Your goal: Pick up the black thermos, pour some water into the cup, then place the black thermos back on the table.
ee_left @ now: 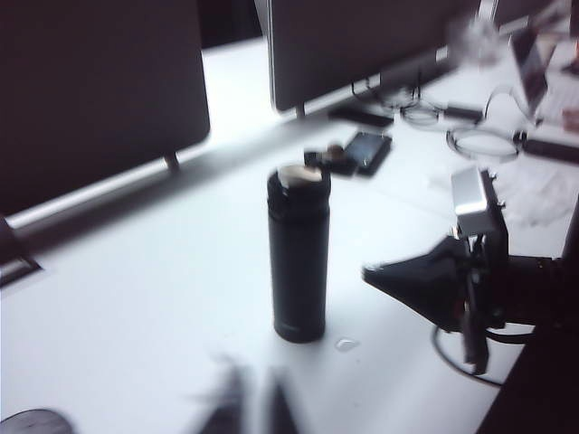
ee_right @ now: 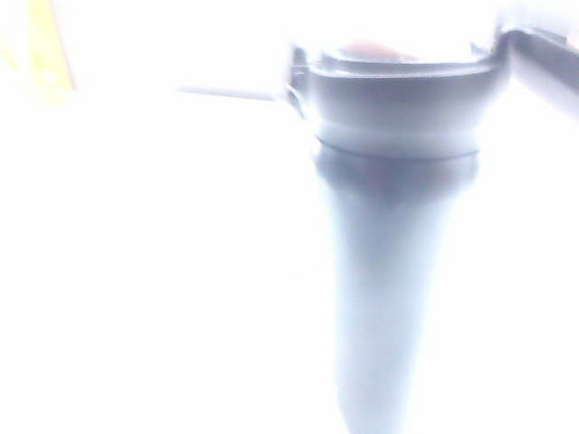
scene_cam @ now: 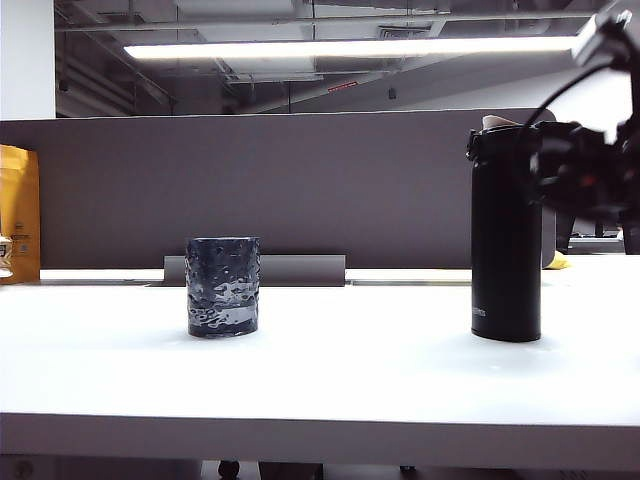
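Observation:
The black thermos (scene_cam: 506, 235) stands upright on the white table (scene_cam: 360, 370), right of centre, lid flipped open and pale spout showing (ee_left: 298, 258). The dimpled dark cup (scene_cam: 222, 286) stands well to its left. My right gripper (ee_left: 371, 269) is shut to a point with nothing in it, level with the thermos's middle and a short gap away from its side (scene_cam: 548, 165). The right wrist view is washed out and shows the thermos (ee_right: 389, 271) up close and part of the yellow bag. My left gripper (ee_left: 253, 380) is blurred, its fingers close together and empty, above the table short of the thermos.
A grey partition (scene_cam: 300, 180) runs along the table's back edge. A yellow bag (scene_cam: 18, 210) stands at the far left. A small water drop (ee_left: 346, 344) lies by the thermos's base. Beyond it lie a phone (ee_left: 366, 149) and cables (ee_left: 479, 140).

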